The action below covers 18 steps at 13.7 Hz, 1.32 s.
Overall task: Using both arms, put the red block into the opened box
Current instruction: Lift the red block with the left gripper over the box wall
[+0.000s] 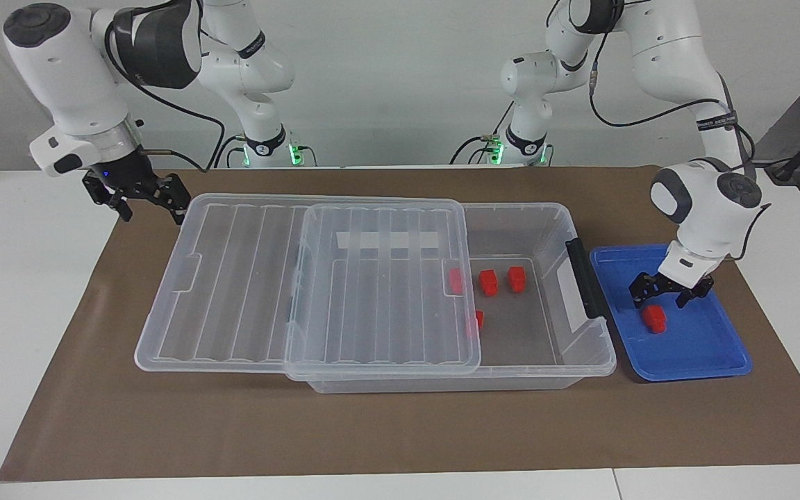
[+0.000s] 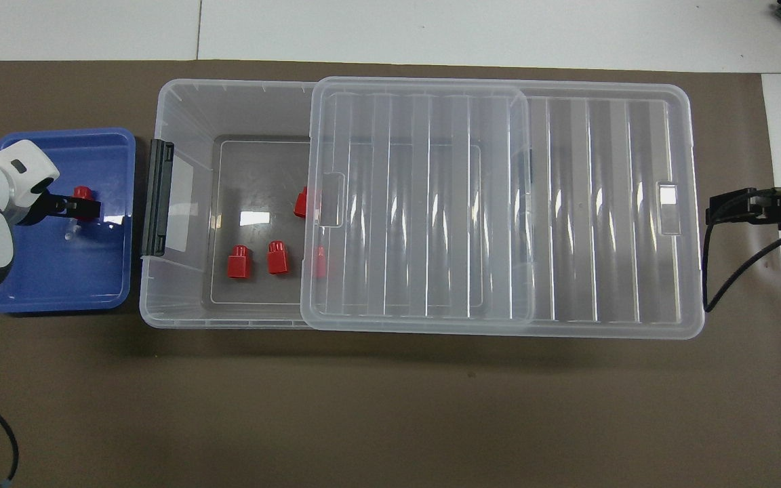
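Spanning the middle of the brown mat (image 1: 94, 417), a big clear box (image 1: 546, 215), with its ribbed lid (image 1: 247, 278) slid toward three o'clock in the overhead view and the nine o'clock end left open. Just beside that open end, at nine o'clock of the box, a shallow blue tray (image 1: 705, 354).

Hanging over the mat just off the lid's three o'clock edge, the right gripper (image 1: 137, 198), fingers spread, holding nothing, rising and drawing away from the lid. Lowered over the tray, the left gripper (image 1: 664, 297), fingers spread just above the red block (image 1: 654, 318) and not pinching it; touching or not, impossible to tell.

Lying on the box floor at the open end, four more blocks (image 1: 488, 281), two of them partly under the lid's edge.

Looks light, hard and smooth, so likely to skid or tip on the slick tray if nudged from one side only. Best gripped low across the flat faces of the wider body, not on the narrow stub. Tough enough, probably, to survive a short drop into the open end.
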Each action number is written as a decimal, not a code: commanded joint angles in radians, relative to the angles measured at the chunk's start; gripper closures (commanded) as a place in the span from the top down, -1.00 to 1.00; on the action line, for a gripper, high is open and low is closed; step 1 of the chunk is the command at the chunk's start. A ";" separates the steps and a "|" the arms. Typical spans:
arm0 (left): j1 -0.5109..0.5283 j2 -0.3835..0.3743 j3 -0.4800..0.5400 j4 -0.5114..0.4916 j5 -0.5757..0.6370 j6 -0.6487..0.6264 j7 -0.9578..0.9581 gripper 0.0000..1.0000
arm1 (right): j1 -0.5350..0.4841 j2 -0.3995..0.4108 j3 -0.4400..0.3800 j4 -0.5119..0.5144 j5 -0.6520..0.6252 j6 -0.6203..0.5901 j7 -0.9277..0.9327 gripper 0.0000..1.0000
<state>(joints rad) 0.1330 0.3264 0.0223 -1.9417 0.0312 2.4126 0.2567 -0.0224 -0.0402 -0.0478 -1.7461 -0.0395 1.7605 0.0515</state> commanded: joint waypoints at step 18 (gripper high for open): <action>0.010 0.056 -0.002 0.004 -0.010 0.092 0.018 -0.12 | -0.025 0.006 0.077 0.108 0.004 -0.156 0.070 1.00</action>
<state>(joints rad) 0.1385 0.3709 0.0213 -1.9415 0.0312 2.4838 0.2570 -0.0432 -0.0304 0.0219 -1.6312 -0.0403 1.6054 0.1097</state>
